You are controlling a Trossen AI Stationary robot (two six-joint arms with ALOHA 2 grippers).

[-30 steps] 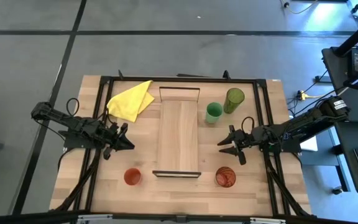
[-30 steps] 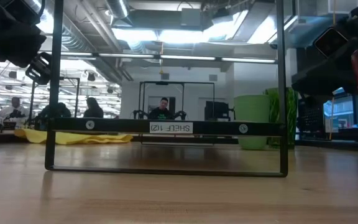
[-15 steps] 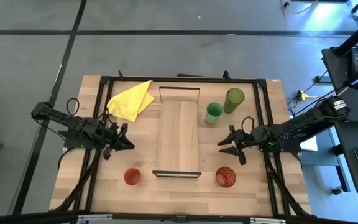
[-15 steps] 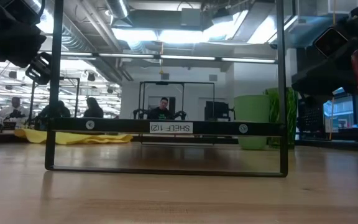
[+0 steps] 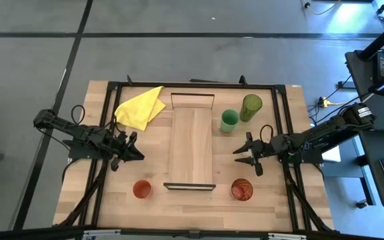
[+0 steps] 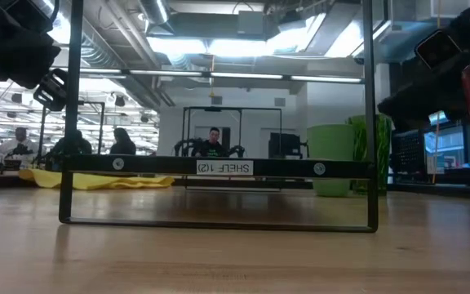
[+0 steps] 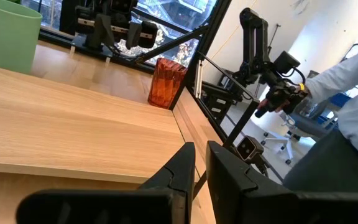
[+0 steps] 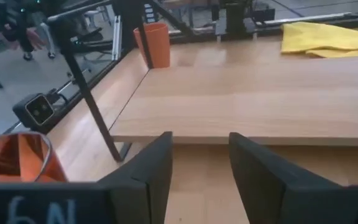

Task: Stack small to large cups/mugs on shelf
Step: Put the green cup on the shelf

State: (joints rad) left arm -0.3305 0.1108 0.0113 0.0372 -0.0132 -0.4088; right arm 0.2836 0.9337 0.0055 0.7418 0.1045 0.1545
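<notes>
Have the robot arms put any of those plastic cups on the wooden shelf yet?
None yet. The long light-wood shelf is bare. The tall olive-green cup and medium bright green cup stand right of it, the red-brown ribbed cup and small orange-red cup nearer its front end. The left gripper, fingers nearly shut, and the open right gripper flank the shelf, holding nothing. All stacking remains.

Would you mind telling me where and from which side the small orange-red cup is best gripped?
Probably at the rim, from above. The orange-red cup stands upright with its mouth open, clear of the shelf, so one finger could go inside the wall and one outside. The left gripper is the nearer one, its jaws nearly shut.
</notes>
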